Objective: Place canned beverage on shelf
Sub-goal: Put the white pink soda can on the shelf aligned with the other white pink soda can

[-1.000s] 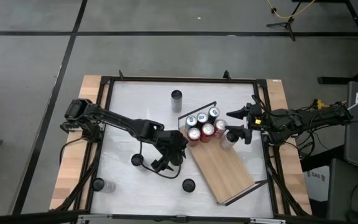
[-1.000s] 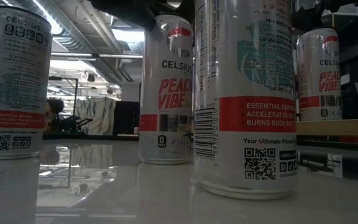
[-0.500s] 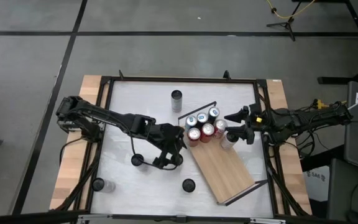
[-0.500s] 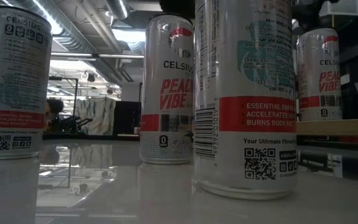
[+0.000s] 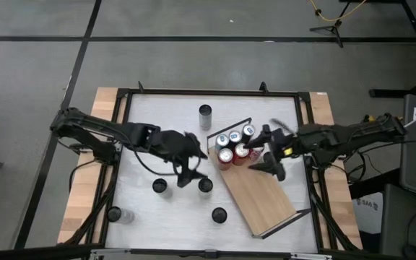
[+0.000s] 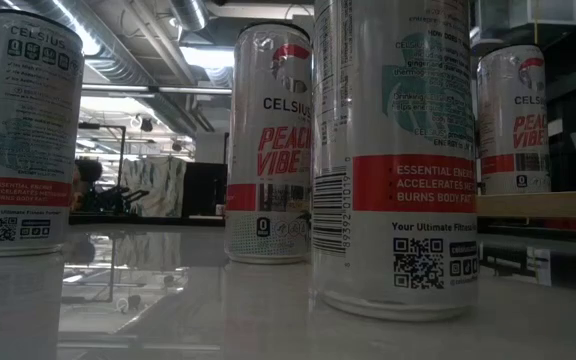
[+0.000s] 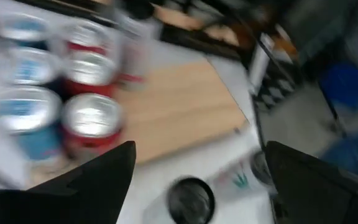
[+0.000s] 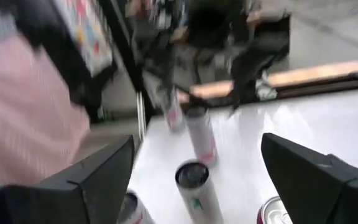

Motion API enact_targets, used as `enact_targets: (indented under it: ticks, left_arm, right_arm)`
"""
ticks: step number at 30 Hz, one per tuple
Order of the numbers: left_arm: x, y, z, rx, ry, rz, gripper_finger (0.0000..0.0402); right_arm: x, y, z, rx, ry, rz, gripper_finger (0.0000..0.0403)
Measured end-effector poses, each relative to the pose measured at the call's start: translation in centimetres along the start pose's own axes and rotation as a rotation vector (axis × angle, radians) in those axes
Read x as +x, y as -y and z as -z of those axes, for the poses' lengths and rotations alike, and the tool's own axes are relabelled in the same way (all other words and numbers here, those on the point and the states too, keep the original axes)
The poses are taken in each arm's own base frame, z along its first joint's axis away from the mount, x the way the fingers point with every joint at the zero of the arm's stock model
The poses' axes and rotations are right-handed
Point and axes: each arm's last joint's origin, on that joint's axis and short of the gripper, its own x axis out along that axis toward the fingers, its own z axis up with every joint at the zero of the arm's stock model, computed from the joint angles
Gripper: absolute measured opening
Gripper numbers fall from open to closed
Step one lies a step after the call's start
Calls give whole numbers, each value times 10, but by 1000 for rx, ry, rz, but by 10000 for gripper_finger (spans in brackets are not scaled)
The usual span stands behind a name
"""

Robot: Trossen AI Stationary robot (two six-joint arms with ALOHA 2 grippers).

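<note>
The shelf (image 5: 260,193) is a light-wood board with black wire rails that lies slantwise on the white table. Several cans (image 5: 234,144) stand on its far end; they also show in the left wrist view (image 7: 92,118). A single can (image 5: 205,185) stands on its base on the table beside the shelf's left edge, and shows in the low view (image 6: 268,140) and the left wrist view (image 7: 191,199). My left gripper (image 5: 192,169) is open and empty just far-left of that can (image 7: 197,180). My right gripper (image 5: 267,150) is open over the shelf's right edge beside the cans (image 8: 194,180).
More cans stand on the table: one at the far middle (image 5: 205,112), one left of the single can (image 5: 159,186), one near the front (image 5: 219,214) and one at the near left (image 5: 114,214). A black frame (image 5: 121,144) runs round the table.
My left gripper has come off the single can and drawn back up and toward the table's far side; the can now stands uncovered beside the shelf, shifted slightly from a second ago. My right gripper has moved toward the table's left, in over the shelf's edge.
</note>
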Motion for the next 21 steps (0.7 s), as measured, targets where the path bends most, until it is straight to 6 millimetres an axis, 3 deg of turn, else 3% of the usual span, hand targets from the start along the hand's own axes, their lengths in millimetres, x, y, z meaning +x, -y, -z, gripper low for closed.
enact_targets:
  ticks: [8, 15, 21]
  left_arm:
    - [-39, 17, 4, 17, 161, -268, 350]
    - [-76, 24, 21, 6, 85, -278, 350]
    - [-97, 22, 32, 39, 33, -328, 350]
  right_arm:
    - [60, -11, -30, -170, -346, -11, 342]
    - [112, -11, -29, -225, -482, -13, 342]
    - [139, -10, -18, -204, -538, -88, 342]
